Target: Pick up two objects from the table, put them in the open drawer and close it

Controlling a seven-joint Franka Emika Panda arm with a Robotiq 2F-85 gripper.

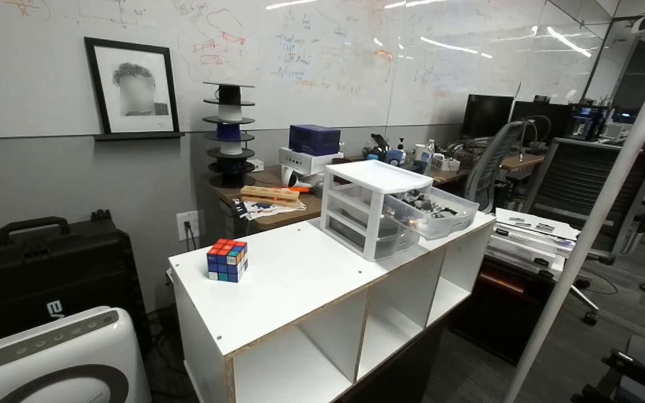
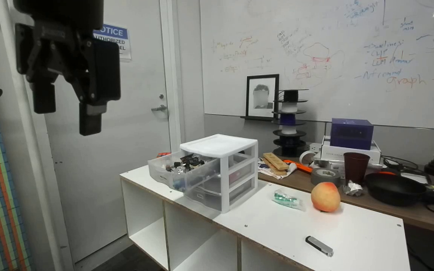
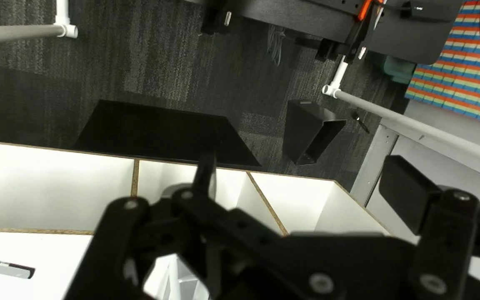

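Observation:
My gripper (image 2: 67,114) is open and empty, high up and left of the table (image 2: 266,233) in an exterior view. Its fingers are spread apart in the wrist view (image 3: 306,183). The top drawer (image 2: 164,177) of the white-framed unit is pulled out and holds dark clutter; it also shows in an exterior view (image 1: 462,221). A peach (image 2: 325,197), a clear-green plastic packet (image 2: 288,199) and a grey USB stick (image 2: 319,246) lie on the white top. The stick also shows in the wrist view (image 3: 13,270). A Rubik's cube (image 1: 227,260) stands at the table's end.
A desk behind the table holds a black pan (image 2: 396,188), a dark red cup (image 2: 355,167), tape and boxes. A white pole (image 1: 591,235) stands in front. Spools (image 1: 230,134) stand by the wall. Carpet and a black panel (image 3: 165,129) lie below the table's front.

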